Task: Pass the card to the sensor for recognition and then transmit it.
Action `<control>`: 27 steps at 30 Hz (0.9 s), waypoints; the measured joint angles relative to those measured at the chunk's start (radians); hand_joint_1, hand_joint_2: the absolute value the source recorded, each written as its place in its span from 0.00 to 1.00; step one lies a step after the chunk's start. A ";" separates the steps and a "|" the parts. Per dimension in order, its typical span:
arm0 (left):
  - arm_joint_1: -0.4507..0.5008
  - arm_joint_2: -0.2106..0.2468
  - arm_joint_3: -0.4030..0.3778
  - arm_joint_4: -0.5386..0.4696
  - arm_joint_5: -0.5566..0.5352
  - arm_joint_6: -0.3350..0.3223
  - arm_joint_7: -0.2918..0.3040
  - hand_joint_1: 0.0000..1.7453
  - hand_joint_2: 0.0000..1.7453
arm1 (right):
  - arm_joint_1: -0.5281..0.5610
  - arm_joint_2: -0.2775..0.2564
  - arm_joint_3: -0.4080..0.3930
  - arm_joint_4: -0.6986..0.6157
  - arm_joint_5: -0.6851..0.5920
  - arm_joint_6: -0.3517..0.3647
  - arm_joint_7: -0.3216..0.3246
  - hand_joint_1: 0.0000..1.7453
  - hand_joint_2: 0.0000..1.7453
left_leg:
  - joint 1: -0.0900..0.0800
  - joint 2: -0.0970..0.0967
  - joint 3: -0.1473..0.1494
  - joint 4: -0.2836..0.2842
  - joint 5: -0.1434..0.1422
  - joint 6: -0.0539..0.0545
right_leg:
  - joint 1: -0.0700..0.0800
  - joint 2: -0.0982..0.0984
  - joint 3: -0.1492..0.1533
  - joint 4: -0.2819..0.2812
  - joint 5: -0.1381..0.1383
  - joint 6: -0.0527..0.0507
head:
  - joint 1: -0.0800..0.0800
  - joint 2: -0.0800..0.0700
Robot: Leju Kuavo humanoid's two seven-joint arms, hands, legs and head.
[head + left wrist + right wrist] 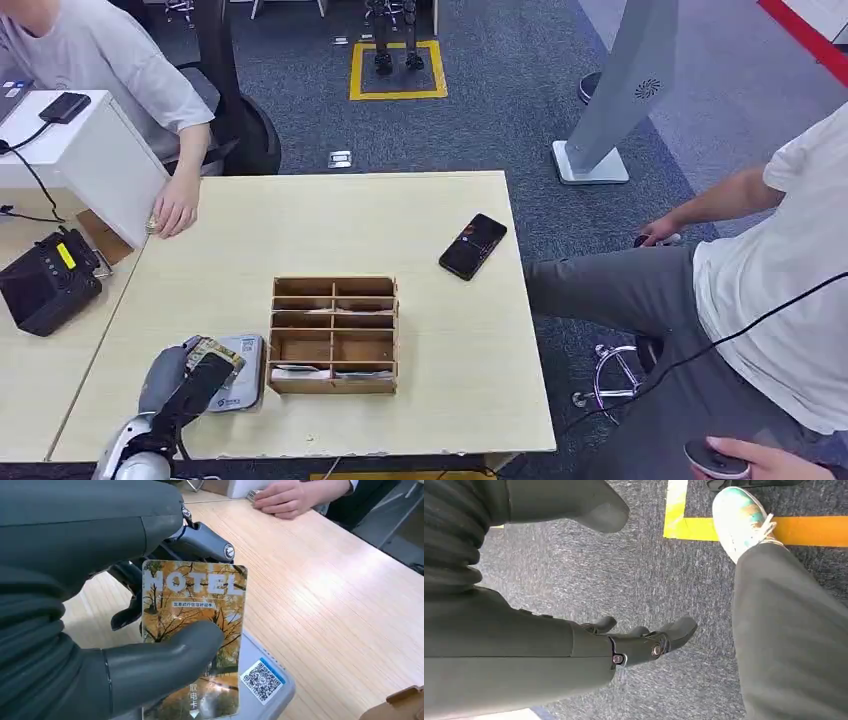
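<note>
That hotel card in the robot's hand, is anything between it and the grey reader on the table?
Nothing visible. The left hand holds the card directly over the grey reader.

Robot test lab set up like a hotel desk
Grey carpet (500, 110), yellow floor marking (398, 70), wooden counter (300, 220), seated people beside it

Left hand (185, 385) over grey sensor (243, 372) at near left of table (420, 210), holding card (192, 630). Immediately right of sensor: wooden compartment box (334, 333), blocking sideways travel. Open tabletop beyond box and along far edge. Black phone (473, 245) lying toward right edge. Person's hand (175, 210) resting on far left corner. Second person (770, 290) seated just beside right edge.
</note>
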 joint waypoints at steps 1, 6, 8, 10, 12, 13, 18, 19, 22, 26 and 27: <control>-0.001 -0.001 0.000 0.004 -0.003 0.002 0.000 0.91 1.00 | 0.000 0.000 0.000 0.000 0.000 0.001 0.000 0.00 1.00 | 0.000 0.000 0.000 0.000 0.000 0.000 | 0.000 0.000 0.000 0.000 0.000 0.000 | 0.000 0.000; -0.011 -0.008 0.000 0.027 -0.013 0.010 0.002 0.93 1.00 | -0.003 0.001 0.000 0.000 0.002 0.002 -0.001 0.00 1.00 | 0.000 0.000 0.000 0.000 0.000 0.000 | 0.000 0.000 0.000 0.000 0.000 0.000 | 0.000 0.000; -0.013 -0.010 0.000 0.033 -0.014 0.011 0.002 0.96 1.00 | -0.004 0.001 0.000 0.000 0.002 0.002 -0.002 0.00 1.00 | 0.000 0.000 0.000 0.000 0.000 0.000 | 0.000 0.000 0.000 0.000 0.000 0.000 | 0.000 0.000; -0.014 -0.011 0.000 0.038 -0.014 0.012 0.002 0.98 1.00 | -0.004 0.001 0.000 0.000 0.003 0.002 -0.003 0.00 1.00 | 0.000 0.000 0.000 0.000 0.000 0.000 | 0.000 0.000 0.000 0.000 0.000 0.000 | 0.000 0.000; -0.016 -0.015 0.000 0.044 -0.014 0.013 0.002 0.98 1.00 | -0.005 0.001 0.000 0.000 0.004 0.002 -0.003 0.00 1.00 | 0.000 0.000 0.000 0.000 0.000 0.000 | 0.000 0.000 0.000 0.000 0.000 0.000 | 0.000 0.000; -0.016 -0.016 0.000 0.046 -0.015 0.013 0.002 0.98 1.00 | -0.005 0.001 0.000 0.000 0.005 0.002 -0.003 0.00 1.00 | 0.000 0.000 0.000 0.000 0.000 0.000 | 0.000 0.000 0.000 0.000 0.000 0.000 | 0.000 0.000; -0.029 -0.024 0.000 0.056 -0.008 0.019 -0.007 0.98 1.00 | -0.005 0.001 0.000 0.000 0.010 0.002 -0.006 0.00 1.00 | 0.000 -0.001 0.000 0.000 0.000 0.000 | 0.000 -0.001 0.001 0.000 0.000 0.000 | 0.000 0.000; -0.033 -0.025 0.000 0.056 -0.006 0.019 -0.009 0.96 1.00 | -0.006 0.001 0.000 0.000 0.010 0.002 -0.006 0.00 1.00 | 0.000 -0.001 0.000 0.000 0.000 0.000 | 0.000 -0.001 0.001 0.000 0.000 0.000 | 0.000 0.000; -0.045 -0.026 0.000 0.058 0.017 0.023 -0.024 0.93 1.00 | -0.006 0.001 0.000 0.000 0.011 0.000 -0.006 0.00 1.00 | 0.000 -0.001 0.001 0.000 0.000 0.000 | 0.000 0.000 0.001 0.000 0.000 0.000 | 0.000 0.000; -0.101 -0.015 0.000 0.042 0.085 0.004 -0.034 0.93 1.00 | -0.008 0.001 0.000 0.000 0.011 -0.001 -0.006 0.00 1.00 | 0.001 -0.002 0.000 0.000 0.001 0.000 | 0.000 -0.001 0.001 0.000 0.001 0.000 | 0.000 0.000; -0.118 -0.013 0.000 0.036 0.090 0.001 -0.029 0.93 1.00 | -0.009 0.001 0.000 0.000 0.011 -0.001 -0.006 0.00 1.00 | 0.001 -0.002 0.000 0.000 0.001 0.000 | 0.000 -0.002 0.001 0.000 0.001 0.000 | 0.000 0.000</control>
